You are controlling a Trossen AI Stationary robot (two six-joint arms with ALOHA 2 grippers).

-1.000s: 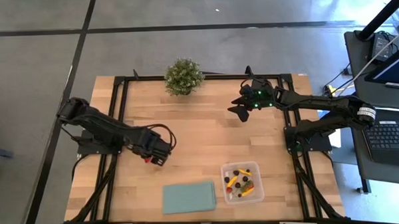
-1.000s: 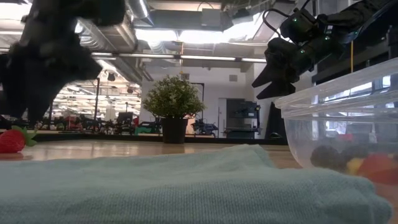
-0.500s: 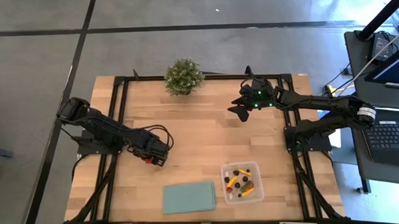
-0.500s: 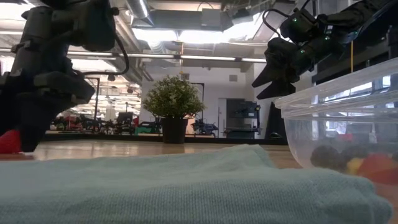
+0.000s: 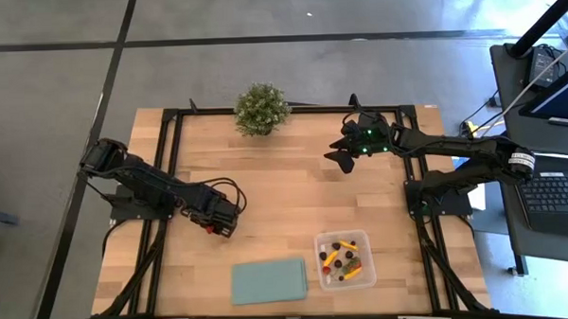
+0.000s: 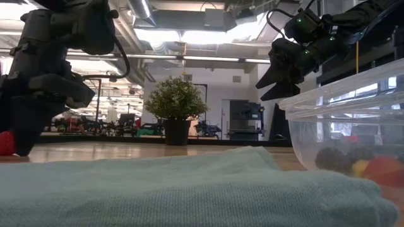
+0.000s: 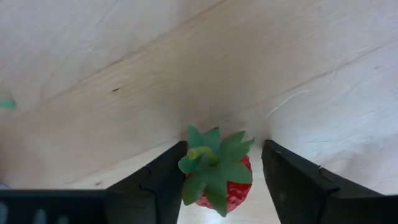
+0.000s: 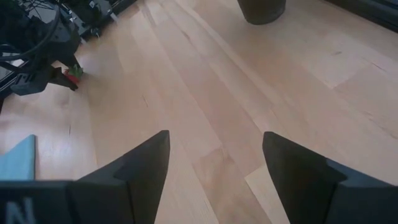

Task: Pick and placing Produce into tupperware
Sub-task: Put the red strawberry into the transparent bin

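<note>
On the table seen from above, one clear tupperware (image 5: 344, 260) holds about eight produce pieces (image 5: 339, 258): dark berries, yellow-orange bits, red ones. One strawberry (image 5: 211, 227) lies outside, under the left gripper (image 5: 217, 226). One pale-green cloth (image 5: 268, 280) and one potted plant (image 5: 260, 108) sit apart. Low down, the cloth fills the foreground. At the left wrist, two fingers (image 7: 163, 180) flank the strawberry, the far one not touching. The right gripper (image 8: 216, 165) hangs spread, empty.

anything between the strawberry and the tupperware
Nothing visible. The strawberry sits between the left end effector fingers, and bare wood runs from there to the tupperware. The green cloth lies beside that path.
</note>
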